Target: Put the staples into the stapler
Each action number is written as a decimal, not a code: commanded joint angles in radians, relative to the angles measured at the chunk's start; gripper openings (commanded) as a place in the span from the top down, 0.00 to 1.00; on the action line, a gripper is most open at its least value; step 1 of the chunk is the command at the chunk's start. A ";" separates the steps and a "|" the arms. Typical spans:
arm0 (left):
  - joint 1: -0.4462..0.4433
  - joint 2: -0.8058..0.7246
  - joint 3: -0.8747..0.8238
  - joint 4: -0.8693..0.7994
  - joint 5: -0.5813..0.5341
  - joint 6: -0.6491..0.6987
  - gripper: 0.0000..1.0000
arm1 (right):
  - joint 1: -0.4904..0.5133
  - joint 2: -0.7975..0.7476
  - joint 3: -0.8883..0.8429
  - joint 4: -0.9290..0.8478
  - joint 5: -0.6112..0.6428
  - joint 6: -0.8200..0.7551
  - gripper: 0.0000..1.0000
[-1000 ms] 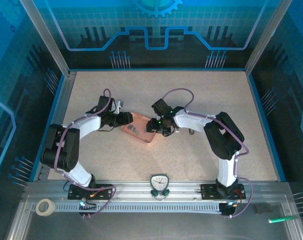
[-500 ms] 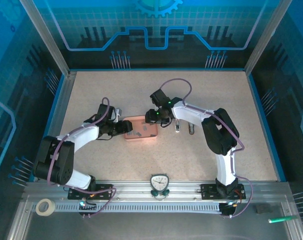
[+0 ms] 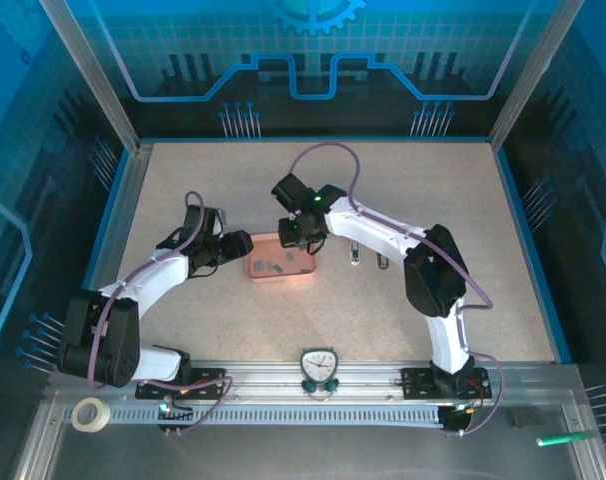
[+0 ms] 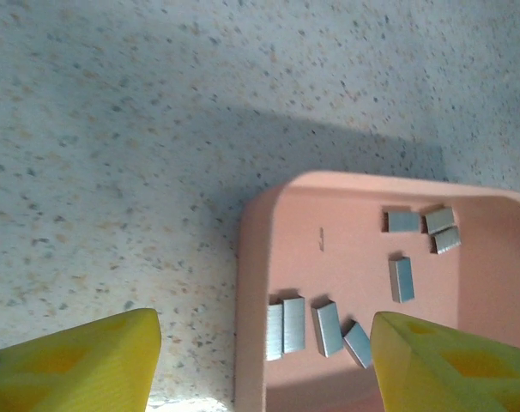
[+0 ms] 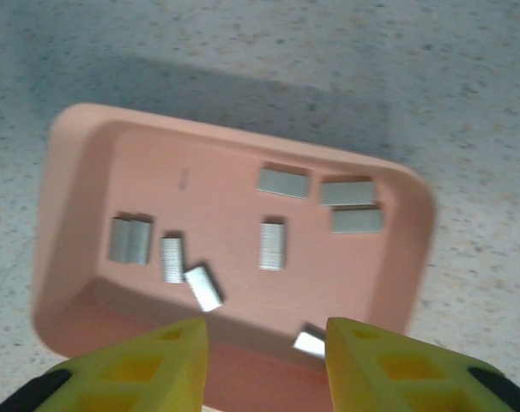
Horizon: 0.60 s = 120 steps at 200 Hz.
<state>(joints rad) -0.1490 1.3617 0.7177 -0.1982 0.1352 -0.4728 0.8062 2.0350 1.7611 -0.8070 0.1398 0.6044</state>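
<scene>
Right tool [image 5: 262, 330] shifted left, gaping like left tool [image 4: 264, 330]; grey staples [image 5: 271, 245] scattered in tray [image 5: 67, 215]

The table [image 4: 114, 129] is a matt, speckled, stone-like top with a fine grain, and the tray [image 5: 80, 172] on it is smooth salmon-pink plastic with a soft, low sheen. The staples [image 5: 271, 245] are grey metal, brushed-looking and faintly shiny. The fingers [image 4: 71, 365] of the left gripper [image 4: 266, 352] and of the right gripper [image 5: 266, 335] are yellow plastic, matt and slightly grainy, while the arms [image 3: 173, 265] have shells of glossy white plastic.
</scene>
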 commanded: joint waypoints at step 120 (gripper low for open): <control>0.055 -0.019 -0.011 0.011 0.034 0.000 0.33 | 0.025 0.322 0.231 -0.143 0.015 -0.041 0.67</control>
<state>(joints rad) -0.1066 1.3537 0.7174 -0.1974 0.1440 -0.4725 0.8303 2.3104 1.9514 -0.9340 0.1535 0.5747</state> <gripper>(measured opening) 0.672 0.334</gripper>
